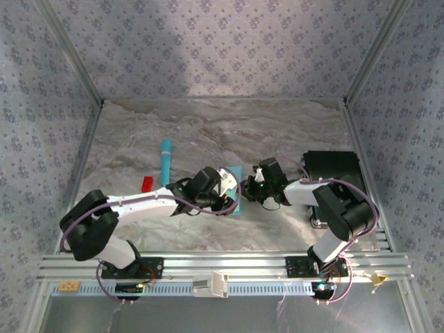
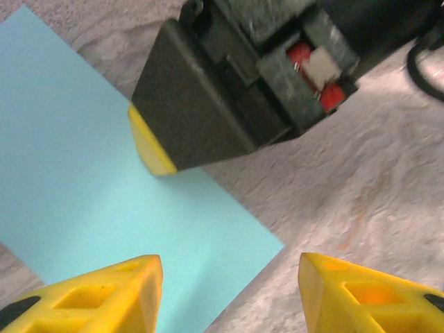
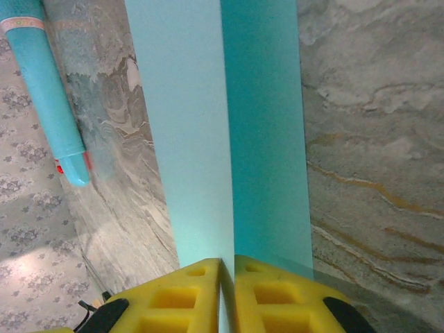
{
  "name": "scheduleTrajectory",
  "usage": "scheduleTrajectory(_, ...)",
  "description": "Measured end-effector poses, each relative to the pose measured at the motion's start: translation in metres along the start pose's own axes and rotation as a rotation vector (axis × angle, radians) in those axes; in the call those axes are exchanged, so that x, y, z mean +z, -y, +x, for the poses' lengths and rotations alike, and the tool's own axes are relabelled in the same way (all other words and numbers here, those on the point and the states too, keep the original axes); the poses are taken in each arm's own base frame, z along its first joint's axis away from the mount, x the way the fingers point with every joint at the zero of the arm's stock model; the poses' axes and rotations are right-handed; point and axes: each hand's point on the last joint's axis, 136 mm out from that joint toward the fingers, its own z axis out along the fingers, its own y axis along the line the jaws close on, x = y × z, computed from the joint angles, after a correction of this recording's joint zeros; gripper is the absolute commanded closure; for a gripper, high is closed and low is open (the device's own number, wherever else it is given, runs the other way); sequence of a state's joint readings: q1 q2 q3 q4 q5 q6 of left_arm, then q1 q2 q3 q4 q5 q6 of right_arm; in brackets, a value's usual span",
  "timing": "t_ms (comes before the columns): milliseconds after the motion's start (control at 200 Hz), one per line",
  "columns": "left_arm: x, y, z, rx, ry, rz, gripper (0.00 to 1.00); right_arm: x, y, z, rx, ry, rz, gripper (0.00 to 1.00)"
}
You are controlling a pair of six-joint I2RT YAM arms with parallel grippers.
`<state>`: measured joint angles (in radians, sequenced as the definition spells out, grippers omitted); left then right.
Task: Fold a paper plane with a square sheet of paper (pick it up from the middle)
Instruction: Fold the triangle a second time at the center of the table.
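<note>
The square sheet of paper [image 1: 236, 207], light cyan-blue, lies mid-table between the two grippers, folded along one lengthwise crease [image 3: 194, 139]. My right gripper [image 3: 227, 267] is shut on the fold, the paper's edge pinched between its yellow fingers. In the left wrist view one of its yellow pads [image 2: 149, 146] presses at the sheet [image 2: 83, 194]. My left gripper [image 2: 230, 291] hovers low and open, one fingertip over the sheet's corner, the other over bare table. Both grippers nearly meet in the top view, left [image 1: 227, 186] and right [image 1: 251, 187]. A paper plane shape is out of view.
A slim turquoise pen-like stick [image 1: 166, 163] lies left of the paper, also in the right wrist view [image 3: 45, 83]. A small red piece [image 1: 147, 184] sits beside it. A black box [image 1: 331, 170] stands at the right. An aluminium rail [image 1: 222, 263] runs along the near edge.
</note>
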<state>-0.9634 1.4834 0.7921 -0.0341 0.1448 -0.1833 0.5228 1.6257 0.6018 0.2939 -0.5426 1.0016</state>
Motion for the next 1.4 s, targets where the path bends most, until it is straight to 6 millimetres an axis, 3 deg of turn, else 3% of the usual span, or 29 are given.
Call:
scheduleTrajectory(340, 0.021, 0.021, 0.014, 0.255, -0.055, -0.155, 0.26, -0.001, -0.001, -0.001, 0.013, -0.008, 0.016, 0.89)
scheduleTrajectory(700, 0.029, 0.015, 0.015, 0.323, -0.078, -0.227, 0.24, -0.001, 0.001, -0.001, 0.025, -0.012, 0.025, 0.89)
scheduleTrajectory(1139, 0.038, 0.007, 0.022, 0.404, -0.121, -0.304, 0.4, -0.001, 0.001, -0.001, 0.049, -0.011, 0.023, 0.89)
scheduleTrajectory(1399, 0.038, 0.005, 0.022, 0.427, -0.129, -0.317, 0.62, -0.001, -0.001, -0.002, 0.052, -0.009, 0.015, 0.89)
